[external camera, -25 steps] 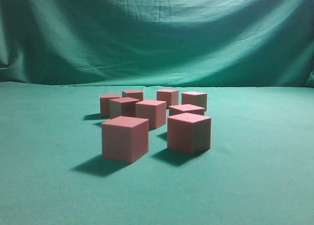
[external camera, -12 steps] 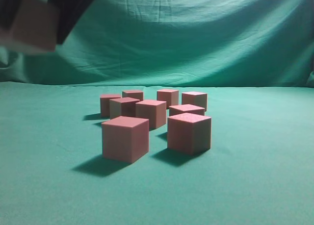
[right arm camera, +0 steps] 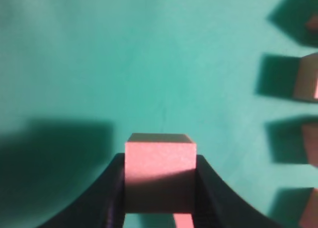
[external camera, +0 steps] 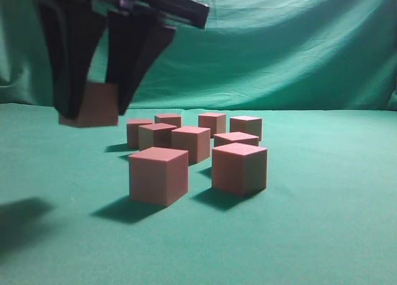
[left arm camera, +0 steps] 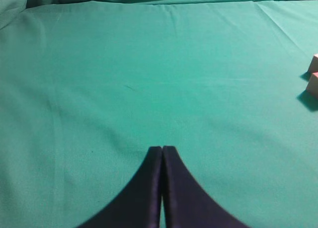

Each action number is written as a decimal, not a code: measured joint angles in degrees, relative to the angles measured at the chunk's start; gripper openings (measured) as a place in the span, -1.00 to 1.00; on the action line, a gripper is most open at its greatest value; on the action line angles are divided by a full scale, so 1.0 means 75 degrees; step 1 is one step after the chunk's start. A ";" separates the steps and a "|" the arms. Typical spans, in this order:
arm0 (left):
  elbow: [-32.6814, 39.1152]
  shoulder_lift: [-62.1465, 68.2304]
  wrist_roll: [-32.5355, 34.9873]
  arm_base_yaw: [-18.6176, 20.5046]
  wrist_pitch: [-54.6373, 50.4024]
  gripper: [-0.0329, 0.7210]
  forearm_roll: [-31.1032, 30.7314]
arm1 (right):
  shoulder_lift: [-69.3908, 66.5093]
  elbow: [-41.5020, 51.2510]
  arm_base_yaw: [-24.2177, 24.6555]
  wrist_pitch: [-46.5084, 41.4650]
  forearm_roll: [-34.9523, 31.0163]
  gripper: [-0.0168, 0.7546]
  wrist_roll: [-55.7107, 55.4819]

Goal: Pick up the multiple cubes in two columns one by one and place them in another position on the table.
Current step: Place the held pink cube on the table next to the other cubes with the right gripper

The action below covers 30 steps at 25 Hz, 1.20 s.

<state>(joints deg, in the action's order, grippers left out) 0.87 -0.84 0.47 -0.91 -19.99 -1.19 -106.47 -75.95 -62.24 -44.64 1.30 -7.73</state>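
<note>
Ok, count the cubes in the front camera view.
10. Nine sit on the table in two columns, from the near pair to the far pair. One cube hangs in the right gripper, left. Others may be hidden.

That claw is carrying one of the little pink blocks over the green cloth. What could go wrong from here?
1. The right gripper clamps the salmon-pink cube only by two sides, above the green cloth-covered table; it might slip and tumble.
2. The nine matching cubes on the cloth sit close by on one side; a drop or sideways drift could knock them.
3. The cloth is slightly wrinkled, so the cube may settle crooked.
</note>
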 joint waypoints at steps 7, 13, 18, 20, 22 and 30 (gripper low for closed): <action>0.0000 0.0000 0.0000 0.0000 0.0000 -0.91 0.0000 | -0.0441 0.0000 0.0000 0.0126 0.0309 -0.25 -0.0293; 0.0000 0.0000 0.0000 0.0000 0.0000 -0.91 0.0000 | -0.0690 -0.0133 0.0000 0.0238 0.0492 -0.25 -0.0299; 0.0000 0.0000 0.0000 0.0000 0.0000 -0.91 0.0000 | -0.0896 -0.0133 0.0000 0.0254 0.0492 -0.25 -0.0312; 0.0000 0.0000 0.0000 0.0000 0.0000 -0.91 0.0000 | -0.0927 -0.0138 0.0000 0.0241 0.0492 -0.25 -0.0312; 0.0000 0.0000 0.0000 0.0000 0.0000 -0.91 0.0000 | -0.0927 -0.0151 -0.0003 0.0241 0.0492 -0.25 -0.0312; 0.0000 0.0000 0.0000 0.0000 0.0000 -0.91 0.0000 | -0.0927 -0.0197 -0.0003 0.0257 0.0497 -0.25 -0.0312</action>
<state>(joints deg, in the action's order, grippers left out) 0.87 -0.84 0.47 -0.91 -19.99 -1.19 -113.42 -77.43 -62.26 -42.72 5.03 -10.07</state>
